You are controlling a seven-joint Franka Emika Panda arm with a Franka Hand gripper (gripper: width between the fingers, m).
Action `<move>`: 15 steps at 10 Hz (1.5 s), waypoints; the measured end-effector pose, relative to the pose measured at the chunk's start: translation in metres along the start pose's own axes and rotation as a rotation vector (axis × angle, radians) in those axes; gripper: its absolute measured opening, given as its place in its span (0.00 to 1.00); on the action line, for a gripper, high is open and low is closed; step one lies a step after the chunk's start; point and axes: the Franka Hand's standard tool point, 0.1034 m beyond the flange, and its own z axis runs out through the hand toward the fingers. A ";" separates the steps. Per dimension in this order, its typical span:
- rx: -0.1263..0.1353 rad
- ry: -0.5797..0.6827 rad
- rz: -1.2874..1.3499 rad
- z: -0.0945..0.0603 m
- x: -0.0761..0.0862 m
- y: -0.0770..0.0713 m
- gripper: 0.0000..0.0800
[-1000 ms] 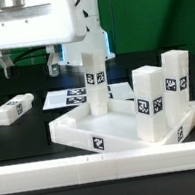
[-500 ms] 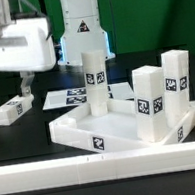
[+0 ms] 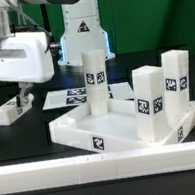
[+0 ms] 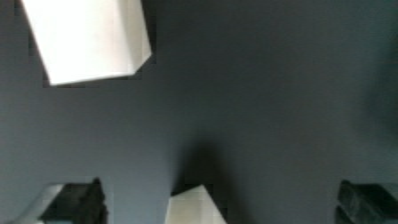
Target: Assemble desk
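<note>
**Desk:** What did the surface and the room look like?

**Photographer:** A matte black bench (image 3: 22, 144) ran under a dark backdrop. A long white border rail (image 3: 47, 177) hemmed it along the near edge. The marker board (image 3: 65, 96) lay flat on the bench beyond the tabletop, in front of the arm's white base (image 3: 81, 32).

**Desk:** And the desk itself?

**Photographer:** The white tabletop (image 3: 75, 132) sat rim-up near the middle of the bench, with tags on its walls. Three legs stood upright in it. The back leg (image 3: 95, 76) was at a far corner, toward the exterior view's left. The front leg (image 3: 149, 103) and the side leg (image 3: 177, 81) stood close together toward the exterior view's right. Whether any of them sat fully in a socket could not be told. The loose leg (image 3: 12, 110) lay on its side on the bench at the exterior view's left, well apart from the tabletop.

**Desk:** The end effector?

**Photographer:** The end effector (image 3: 5, 98) hung low over that end of the bench, near the loose leg. Its fingers (image 4: 71, 200) were spread wide and pinched nothing. In the wrist view the loose leg (image 4: 93, 40) lay pale on bare black surface, outside the gap between the fingers. A white sliver at that picture's edge was too cropped to identify
</note>
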 end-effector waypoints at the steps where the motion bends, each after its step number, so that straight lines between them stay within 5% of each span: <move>1: 0.012 -0.045 0.001 0.002 -0.005 -0.001 0.81; 5: 0.073 -0.292 -0.015 0.010 -0.023 0.026 0.81; 7: 0.102 -0.447 -0.023 0.009 -0.027 0.020 0.81; 11: 0.108 -0.675 -0.052 0.016 -0.037 0.036 0.81; 13: 0.114 -0.707 -0.014 0.021 -0.039 0.055 0.81; 15: 0.113 -0.703 -0.015 0.022 -0.038 0.055 0.81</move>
